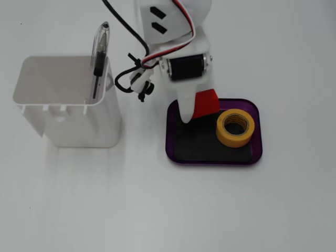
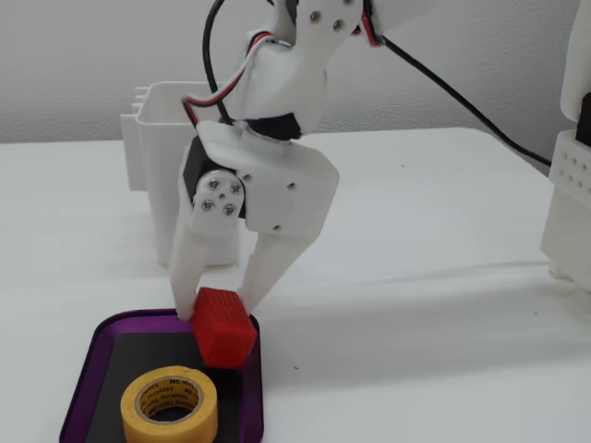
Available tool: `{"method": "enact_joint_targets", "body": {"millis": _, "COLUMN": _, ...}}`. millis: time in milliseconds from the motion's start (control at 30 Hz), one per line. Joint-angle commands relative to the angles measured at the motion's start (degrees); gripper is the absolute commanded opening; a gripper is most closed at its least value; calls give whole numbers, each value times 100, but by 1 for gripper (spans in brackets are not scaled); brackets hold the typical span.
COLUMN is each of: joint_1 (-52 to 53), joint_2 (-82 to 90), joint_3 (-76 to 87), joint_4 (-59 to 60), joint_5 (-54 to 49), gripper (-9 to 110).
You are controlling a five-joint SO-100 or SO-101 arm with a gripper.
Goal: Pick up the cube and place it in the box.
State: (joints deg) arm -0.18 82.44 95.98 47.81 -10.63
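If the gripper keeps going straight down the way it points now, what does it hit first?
Most likely the black floor of the box. The gripper points down, shut on the cube, which hangs over the tray's open part beside the yellow tape roll. The cube would touch first; remaining height is unclear.

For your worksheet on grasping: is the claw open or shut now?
Shut on the cube: the claw pinches the red block above the box.
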Motion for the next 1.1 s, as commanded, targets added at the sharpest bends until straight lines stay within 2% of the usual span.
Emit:
{"method": "enact_joint_targets", "body": {"millis": 0, "joint_1": -26, "joint_2": -44, "joint_3": -272, "joint_4": -62, "joint_5": -9, "gripper": 0}}
{"method": "enact_joint_targets", "body": {"millis": 133, "joint_1": 114, "joint_2": -88, "joint_3": -290, "joint_4": -62, "joint_5": 26, "gripper": 1}}
{"method": "enact_joint_targets", "body": {"millis": 300, "joint_1": 193, "joint_2": -53, "joint_3": -299, "joint_4": -18, "joint_5": 18, "gripper": 10}}
{"method": "enact_joint_targets", "body": {"millis": 467, "joint_1": 211, "joint_2": -44, "joint_3": -554, "joint_4": 132, "joint_5": 53, "gripper": 12}}
{"method": "enact_joint_targets", "body": {"millis": 833, "joint_1": 149, "joint_2": 958, "joint_3": -2426, "joint_4": 2232, "joint_5": 62, "gripper": 13}}
{"method": "enact_joint_targets", "body": {"millis": 1067, "joint_1": 9, "joint_2": 2514, "joint_3": -2329, "joint_4": 3120, "joint_5": 62, "gripper": 13}}
